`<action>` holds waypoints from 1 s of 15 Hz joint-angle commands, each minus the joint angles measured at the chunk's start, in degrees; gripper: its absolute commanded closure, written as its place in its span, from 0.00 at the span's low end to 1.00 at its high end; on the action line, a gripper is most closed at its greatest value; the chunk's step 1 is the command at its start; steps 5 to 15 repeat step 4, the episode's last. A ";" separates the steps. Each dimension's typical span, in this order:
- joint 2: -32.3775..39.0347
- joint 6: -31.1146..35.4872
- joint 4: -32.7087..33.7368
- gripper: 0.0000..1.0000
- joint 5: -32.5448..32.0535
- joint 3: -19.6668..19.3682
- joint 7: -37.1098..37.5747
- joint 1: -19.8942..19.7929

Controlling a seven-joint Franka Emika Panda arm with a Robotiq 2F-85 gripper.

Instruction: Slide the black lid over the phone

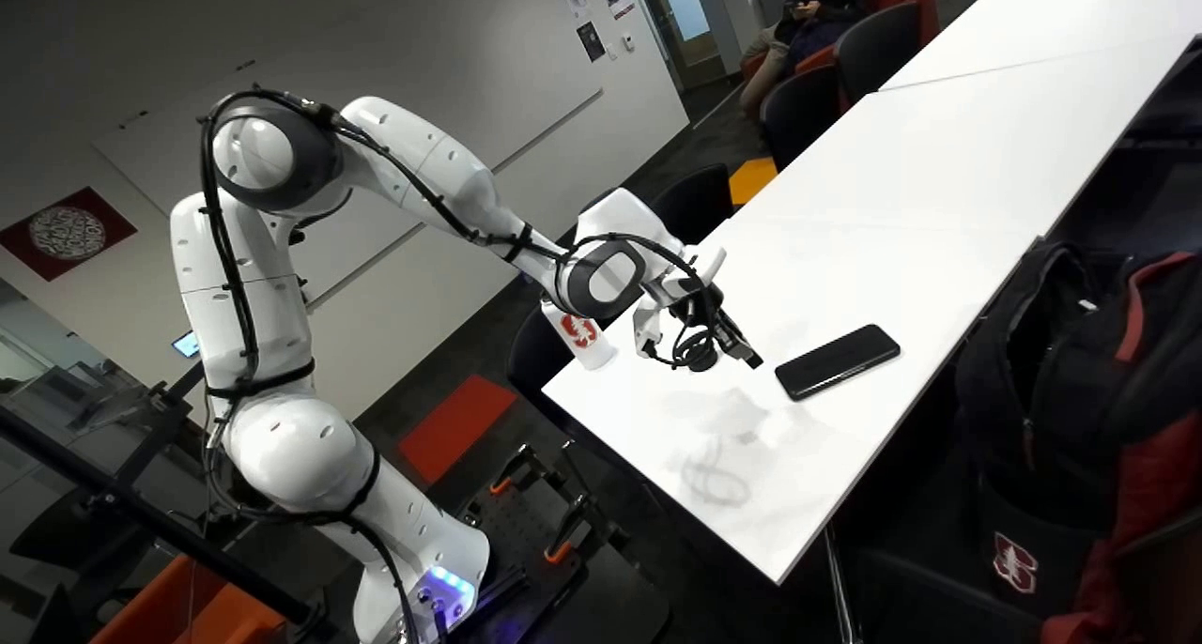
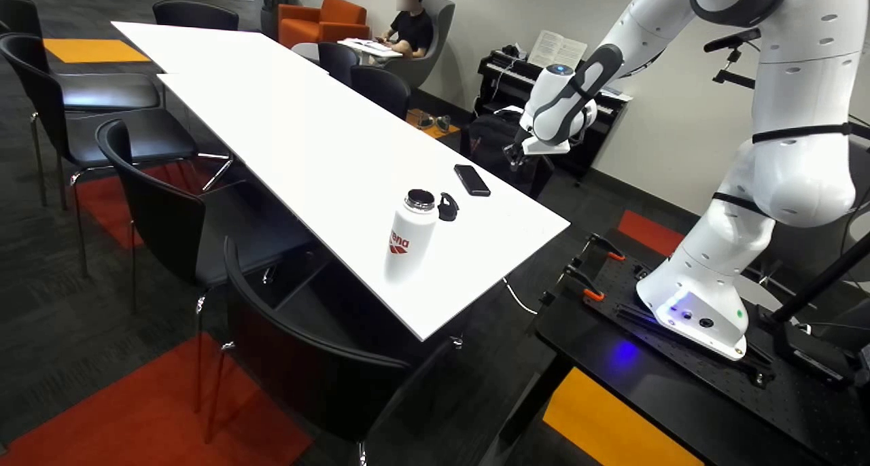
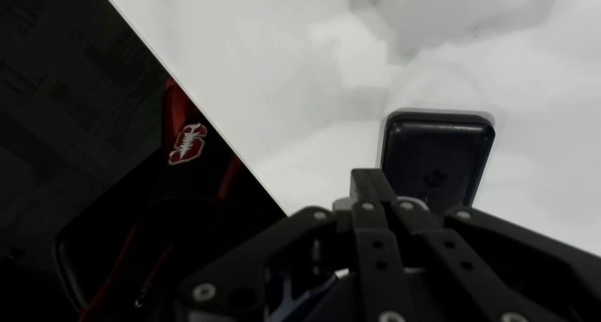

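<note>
Hovering near phone in the wrist view, with gripper empty and jaws pressed together. Finding lid between phone and bottle in an exterior view; probably only lining up, next needing descent bottle-side, then a push phoneward. In an exterior view, overlooking white table, backpack, chairs.

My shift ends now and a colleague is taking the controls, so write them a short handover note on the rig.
Gripper: shut, with nothing seen in its grip; raised near the phone, exact height unclear.
Where things are: the phone lies flat on the white table, close to a long edge. The black lid is between it and the open white bottle, apart from the phone.
Done: the lid is not on the phone.
Left: bring the gripper to the lid and slide it to the phone, probably keeping clear of the bottle.
</note>
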 commanded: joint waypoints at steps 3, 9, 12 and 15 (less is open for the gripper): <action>-4.45 1.01 -6.81 1.00 -3.48 -11.51 4.87 13.28; -4.57 0.45 -7.01 1.00 -3.25 -12.58 5.07 14.81; -4.57 0.45 -7.01 1.00 -3.25 -12.58 5.07 14.81; -4.57 0.45 -7.01 1.00 -3.25 -12.58 5.07 14.81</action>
